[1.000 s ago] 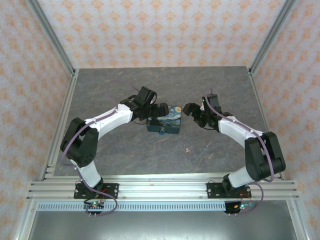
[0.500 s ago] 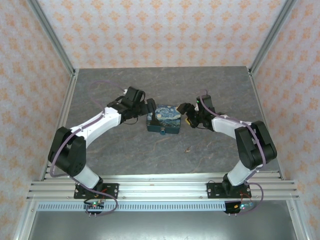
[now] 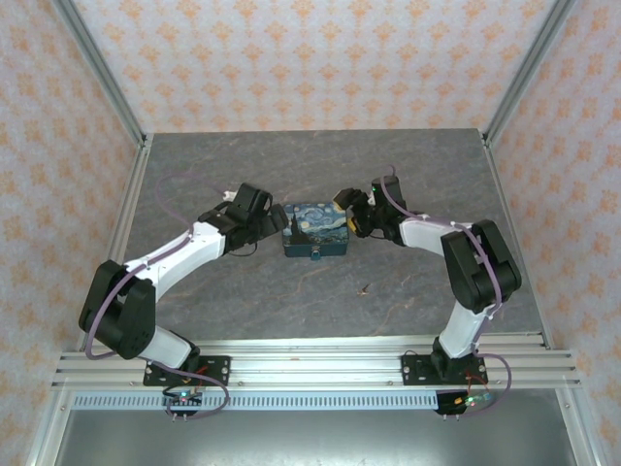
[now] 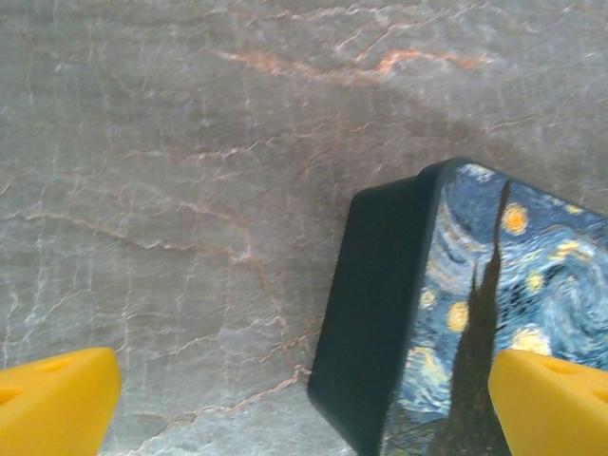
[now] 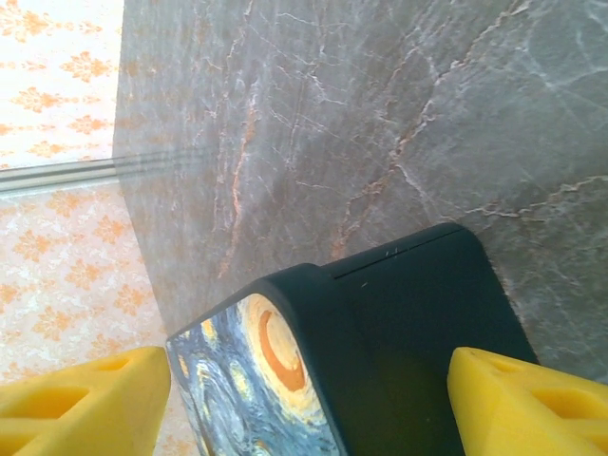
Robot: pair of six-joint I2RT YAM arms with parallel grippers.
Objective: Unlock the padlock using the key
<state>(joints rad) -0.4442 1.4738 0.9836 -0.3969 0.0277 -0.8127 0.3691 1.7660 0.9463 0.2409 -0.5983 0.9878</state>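
No text, label, brand or number is legible anywhere. The box (image 3: 317, 231), at 12 o'clock from the arm bases on the tabletop (image 3: 291, 165), carries only a swirly night-sky painting with no lettering. The walls (image 3: 291, 58) carry a repeating orange ornament, not characters.
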